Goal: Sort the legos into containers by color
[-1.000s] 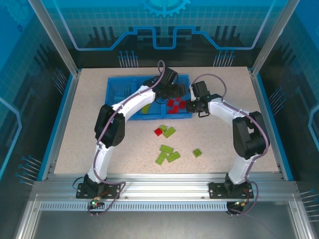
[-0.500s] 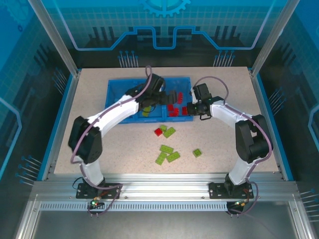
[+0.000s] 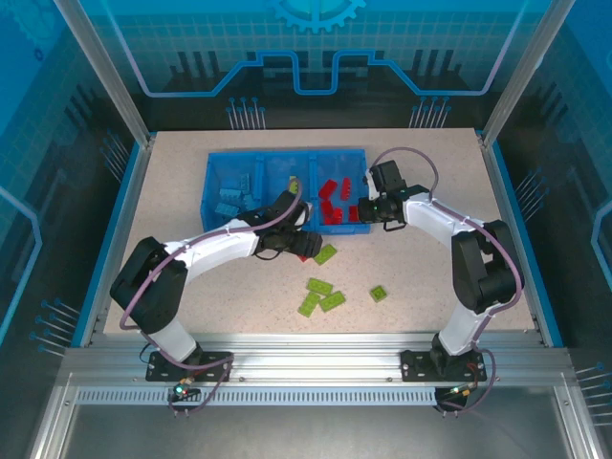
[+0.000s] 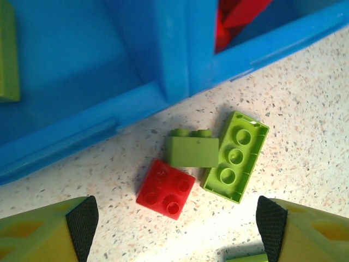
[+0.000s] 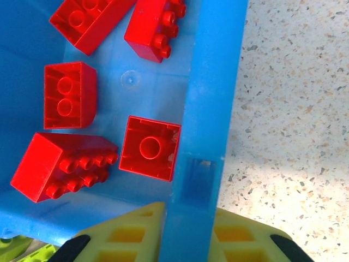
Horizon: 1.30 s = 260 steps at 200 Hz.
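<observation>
Left gripper point(image 4: 173, 224): I see it wide open above one red brick point(image 4: 166, 189) and two lime bricks point(image 4: 235, 155), which lie touching on the table point(image 4: 305, 109) just outside the blue tray point(image 4: 163, 49). Right gripper point(image 5: 188, 240): clamped on the tray's wall, beside red bricks point(image 5: 150, 147) in the right compartment.

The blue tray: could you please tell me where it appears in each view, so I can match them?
Top external: the blue tray sits at the far middle of the table.
Left wrist: the tray crosses the upper part, its front wall rising to the right.
Right wrist: the tray takes the left side, its side wall running top to bottom.
Shared landmark: the red bricks in its right compartment.
</observation>
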Motion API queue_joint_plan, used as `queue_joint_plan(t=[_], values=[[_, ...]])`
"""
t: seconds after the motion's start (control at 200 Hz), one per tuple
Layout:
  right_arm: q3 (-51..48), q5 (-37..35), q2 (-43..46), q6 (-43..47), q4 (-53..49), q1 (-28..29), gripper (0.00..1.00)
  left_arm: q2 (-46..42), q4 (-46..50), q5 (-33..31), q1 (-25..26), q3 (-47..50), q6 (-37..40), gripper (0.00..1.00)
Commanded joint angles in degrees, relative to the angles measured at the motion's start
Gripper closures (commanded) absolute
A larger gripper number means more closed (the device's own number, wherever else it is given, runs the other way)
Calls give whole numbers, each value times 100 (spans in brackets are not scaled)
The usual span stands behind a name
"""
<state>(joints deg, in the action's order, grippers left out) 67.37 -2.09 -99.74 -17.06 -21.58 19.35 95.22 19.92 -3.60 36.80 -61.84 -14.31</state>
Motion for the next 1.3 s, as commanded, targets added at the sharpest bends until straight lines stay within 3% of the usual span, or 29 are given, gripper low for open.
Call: queue_joint_plan(t=[0.0, 0.365, 0.62, 0.81, 1.09, 1.295], values=[[48, 193, 87, 18, -256, 16, 80, 163, -316, 59, 23, 264, 515, 21], [122, 150, 36, 1, -353, -27, 79, 781, -325, 70, 23, 101, 1012, 27], [118, 140, 9, 1, -372, -63, 79, 992, -340, 27, 27, -6, 1018, 40], [127, 131, -1, 5, -382, -98, 79, 1027, -371, -3, 23, -35, 1062, 40], [105, 156, 16, -17, -373, -177, 79, 1021, -408, 81, 52, -8, 977, 62], [69, 191, 26, -33, -373, -243, 79, 716, -424, 212, 80, 196, 689, 69]])
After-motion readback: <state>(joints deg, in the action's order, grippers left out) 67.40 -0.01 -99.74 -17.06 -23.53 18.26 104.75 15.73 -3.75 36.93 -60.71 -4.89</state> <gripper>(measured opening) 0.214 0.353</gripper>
